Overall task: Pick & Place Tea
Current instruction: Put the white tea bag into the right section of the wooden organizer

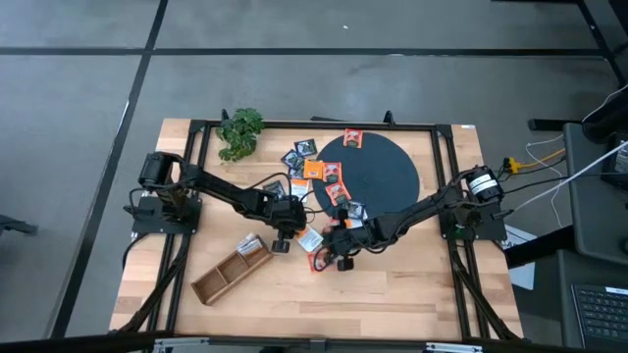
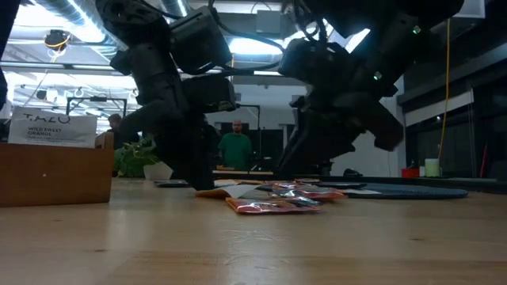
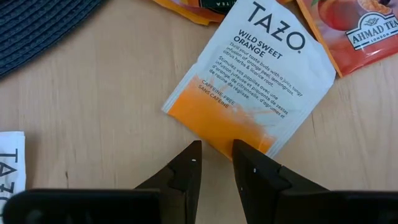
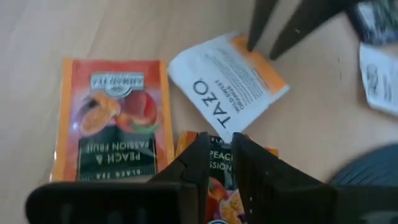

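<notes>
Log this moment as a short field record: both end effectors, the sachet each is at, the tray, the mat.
left end effector: fingers narrowly apart at the orange edge of the white Tazo Wild Sweet Orange sachet, nothing gripped
right end effector: fingers narrowly apart over a Peach sachet, nothing gripped
wooden tray: front left of table
dark round mat: some sachets on it

You get one camera straight above the whole tabletop [image 1: 392, 294], one at tabletop height looking level into the room, and two close wrist cameras; both wrist views share the white Tazo sachet [image 3: 252, 81].
</notes>
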